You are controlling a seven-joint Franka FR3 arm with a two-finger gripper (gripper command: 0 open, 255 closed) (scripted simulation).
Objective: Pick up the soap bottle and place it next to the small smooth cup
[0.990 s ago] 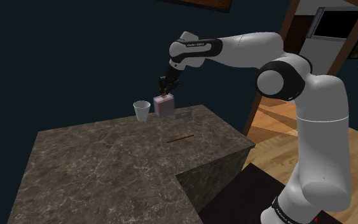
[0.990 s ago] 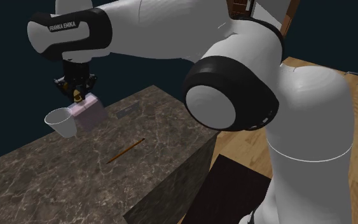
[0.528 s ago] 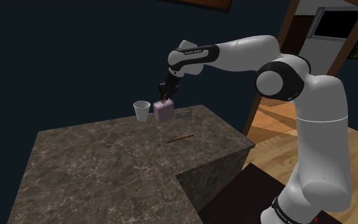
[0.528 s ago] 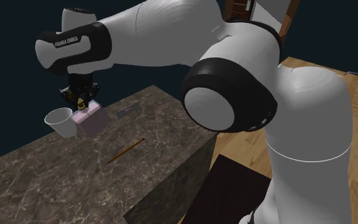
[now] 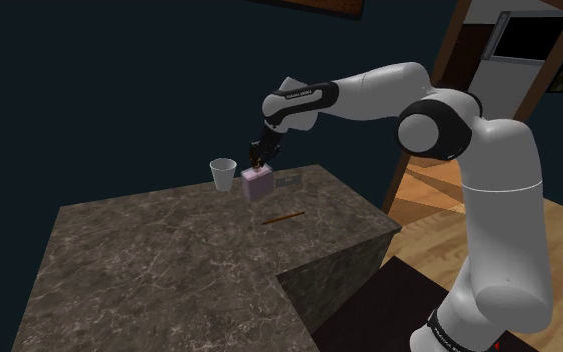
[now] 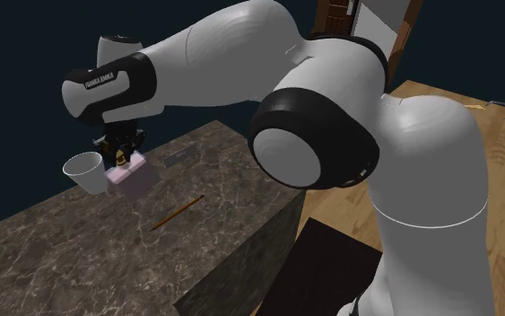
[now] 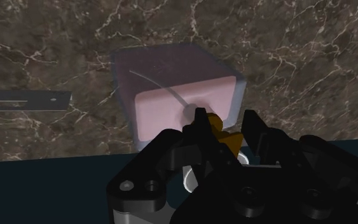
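Arm [image 5: 499, 200] reaches from the stand up and toward the shoulder view's left: shoulder upright, elbow joint high, forearm sloping down to the wrist. Hand [image 5: 259, 153] points downward; in the second exterior view I see it [image 6: 118, 154] hanging under the dark wrist joint. On the wrist view, the fingers [image 7: 255, 130] sit close together, pinching the orange pump top of the soap bottle [image 7: 177, 95].

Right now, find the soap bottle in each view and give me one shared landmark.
Shoulder view: soap bottle at the counter's far side, just right of the white cup.
Second exterior view: upper left, right of the cup.
Wrist view: directly ahead of the gripper.
Shared landmark: the flat grey strip beside the bottle.
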